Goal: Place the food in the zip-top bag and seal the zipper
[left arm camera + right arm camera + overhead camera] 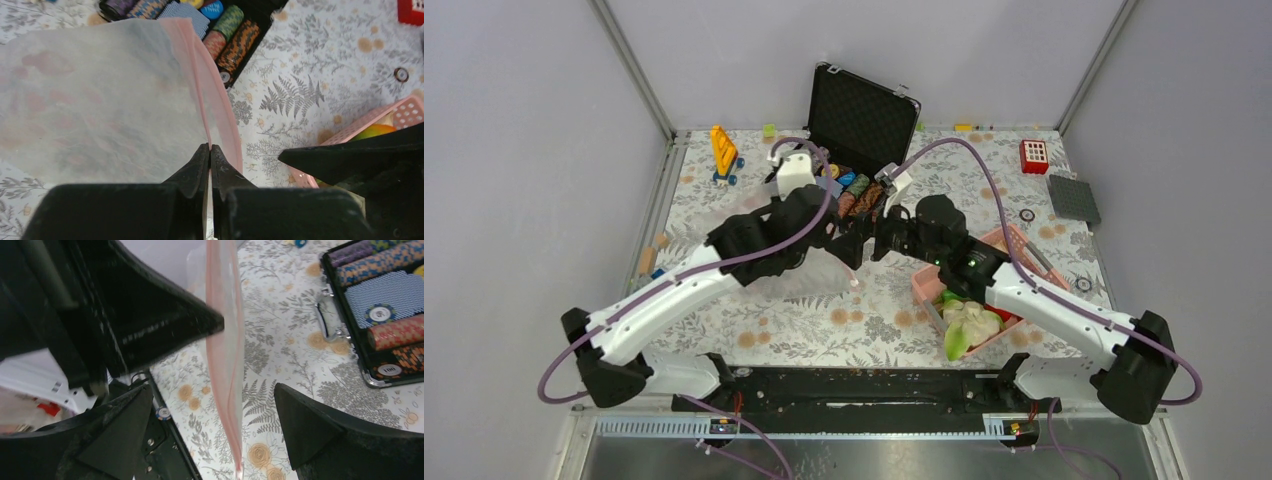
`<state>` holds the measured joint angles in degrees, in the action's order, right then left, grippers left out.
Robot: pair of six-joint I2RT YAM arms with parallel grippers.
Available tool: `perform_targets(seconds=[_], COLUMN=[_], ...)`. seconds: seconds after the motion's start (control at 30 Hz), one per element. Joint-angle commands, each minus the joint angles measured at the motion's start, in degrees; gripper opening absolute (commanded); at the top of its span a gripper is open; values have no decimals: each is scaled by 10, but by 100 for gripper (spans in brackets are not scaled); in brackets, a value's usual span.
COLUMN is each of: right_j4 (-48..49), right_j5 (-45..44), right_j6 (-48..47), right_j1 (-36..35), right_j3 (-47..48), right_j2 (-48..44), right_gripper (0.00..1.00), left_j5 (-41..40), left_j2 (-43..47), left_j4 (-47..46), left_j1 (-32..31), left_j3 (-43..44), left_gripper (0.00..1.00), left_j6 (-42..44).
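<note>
The only writing that can be read is "100" on a white-centred poker chip (390,370) in the open black chip case (864,105). The chip above it (382,314) carries an emblem too small to make out. The stacks of striped chips (239,42) show no legible marks.

The left gripper (210,159) has its fingers pressed together partway along the pale-pink zipper (220,105). It holds the clear zip-top bag (100,100) up off the floral tablecloth (310,65), with the film spreading away to the left in its wrist view. The right gripper (211,389) stands spread wide, one finger on each side of the zipper and apart from it, holding nothing.

The food lies in the pink basket (1016,238) at the right. White-green leafy pieces (969,325) fill its near end, and an orange-green mango (375,131) shows over its rim.

The bag hangs in front and to the left of the chip case, left of the basket. Bare cloth lies under it and toward the arm bases. A loose blue-white chip (162,413) rests at the cloth's near edge.
</note>
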<state>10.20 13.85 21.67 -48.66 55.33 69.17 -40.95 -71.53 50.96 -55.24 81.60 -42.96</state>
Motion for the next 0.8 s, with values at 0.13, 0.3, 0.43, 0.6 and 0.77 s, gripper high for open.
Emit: perform_targets(seconds=[0.13,0.3,0.43,0.6,0.77], right_j4=[6,-17,-17,-17,-17], right_j5=[-151,-205,-226,-168,-159], right_j6=[14,-15,-14,-27,-28], right_j1=[-4,-4,-3,-4,-4], right_j3=[33,24,13,3,0], right_j2=[53,49,47,36,26], right_gripper=[100,100,99,99,100], left_j5=[76,96,95,99,108], left_j2=[-26,-24,-22,-32,-29], left_j4=[-82,-96,-102,-101,-105], left_j1=[17,26,27,33,38], left_j3=[18,-11,-20,-26,-35], left_gripper=[0,0,0,0,0], left_j6=[47,38,47,49,49])
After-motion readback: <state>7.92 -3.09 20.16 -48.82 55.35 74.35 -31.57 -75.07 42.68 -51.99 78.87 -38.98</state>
